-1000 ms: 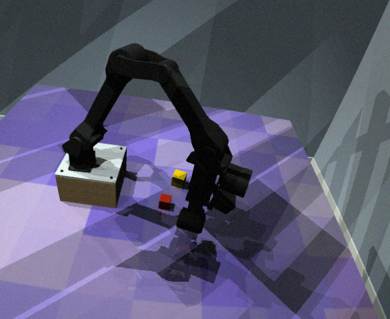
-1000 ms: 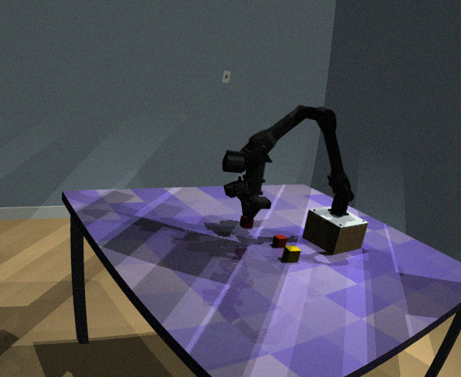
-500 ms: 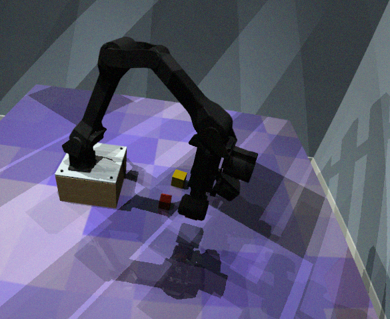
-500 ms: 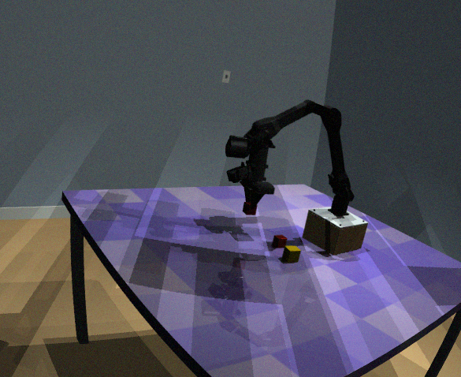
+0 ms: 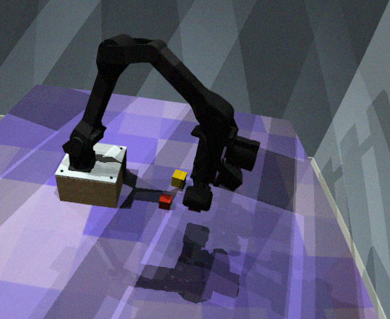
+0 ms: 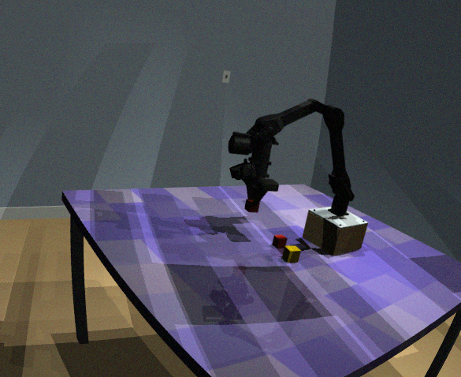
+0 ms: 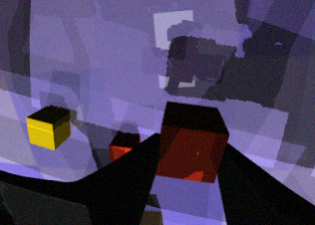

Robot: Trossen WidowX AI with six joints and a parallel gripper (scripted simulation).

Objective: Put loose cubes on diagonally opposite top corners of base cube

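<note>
My gripper (image 5: 195, 205) (image 6: 253, 198) (image 7: 189, 143) is shut on a dark red cube (image 5: 194, 209) (image 6: 251, 206) (image 7: 189, 152) and holds it clear above the table. The other red cube (image 5: 165, 201) (image 6: 279, 240) (image 7: 121, 149) stands on the table, between the gripper and the robot's mount in the top view. The slightly larger yellow cube (image 5: 179, 179) (image 6: 291, 254) (image 7: 49, 128) stands close to it, apart from it. Nothing rests on the yellow cube. In the wrist view the left finger hides the lower part of the standing red cube.
The arm's wooden mount with a white top plate (image 5: 102, 175) (image 6: 346, 219) stands on the purple patterned table (image 5: 37, 274) (image 6: 384, 324), beyond the two standing cubes from the gripper. Dark arm shadows and reflections lie across the table. Walls stand behind and to one side.
</note>
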